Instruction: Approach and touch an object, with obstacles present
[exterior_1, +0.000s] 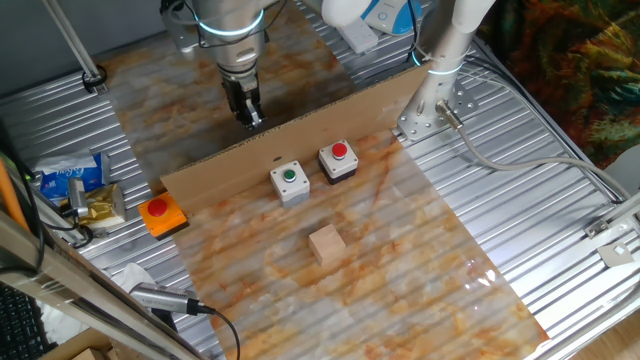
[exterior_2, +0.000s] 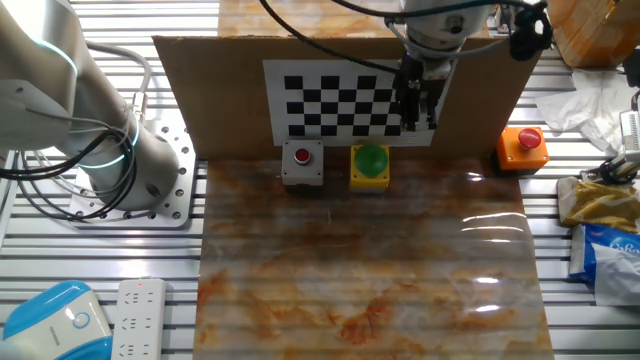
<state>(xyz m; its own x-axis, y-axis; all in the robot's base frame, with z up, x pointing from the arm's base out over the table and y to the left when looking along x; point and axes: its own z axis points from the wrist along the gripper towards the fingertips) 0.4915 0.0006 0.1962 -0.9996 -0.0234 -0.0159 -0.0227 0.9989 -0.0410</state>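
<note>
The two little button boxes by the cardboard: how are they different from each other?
The white box has a green button; the white-topped box with a black base has a red one. In one fixed view the white box sits nearer the wooden cube, and the black-based box sits closer to the cardboard. Both are small, square, single-button boxes side by side on the same side of the cardboard as the cube.

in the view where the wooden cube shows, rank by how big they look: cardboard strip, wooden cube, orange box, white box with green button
1. cardboard strip, by far the largest.
2. orange box, white box with green button and wooden cube: these three look much alike, and they sit at different distances from the camera, so I won't rank them.
</note>
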